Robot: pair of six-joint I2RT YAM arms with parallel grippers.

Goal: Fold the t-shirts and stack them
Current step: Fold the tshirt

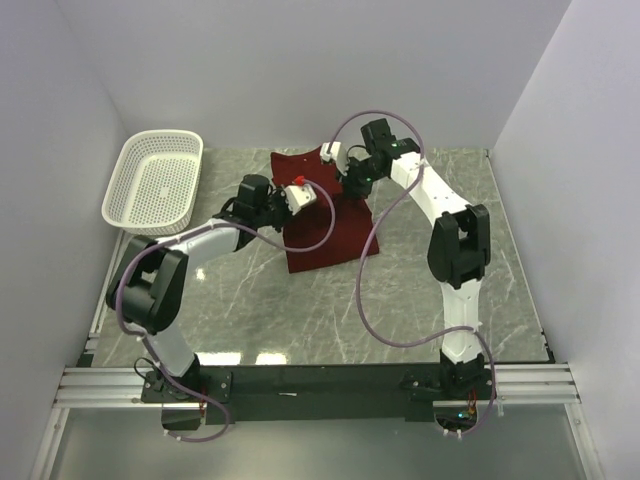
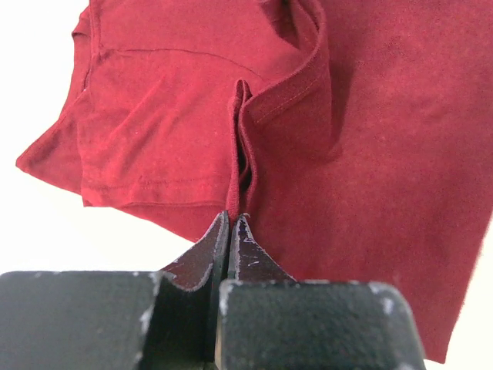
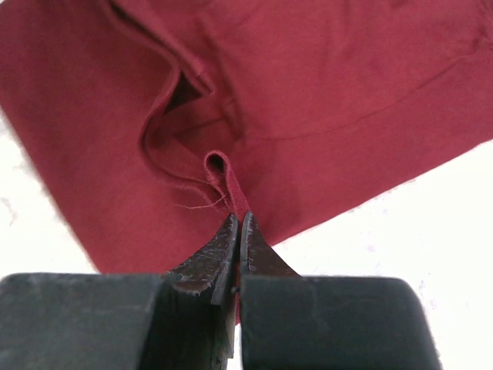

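- Just ahead of my left claw [image 2: 231, 222], the maroon t-shirt [image 2: 370, 154] lay on the table [image 1: 420, 300]; that claw was pressed together on a raised ridge of its edge.
- Just ahead of my right claw [image 3: 236, 220], likewise pressed together, sat a pinched loop of hem.
- I judged a fold was starting; next, both pinches needed an even lift and carry across.
- Hidden at the tips: how many layers I had caught; the shirt's edges ran out of view.
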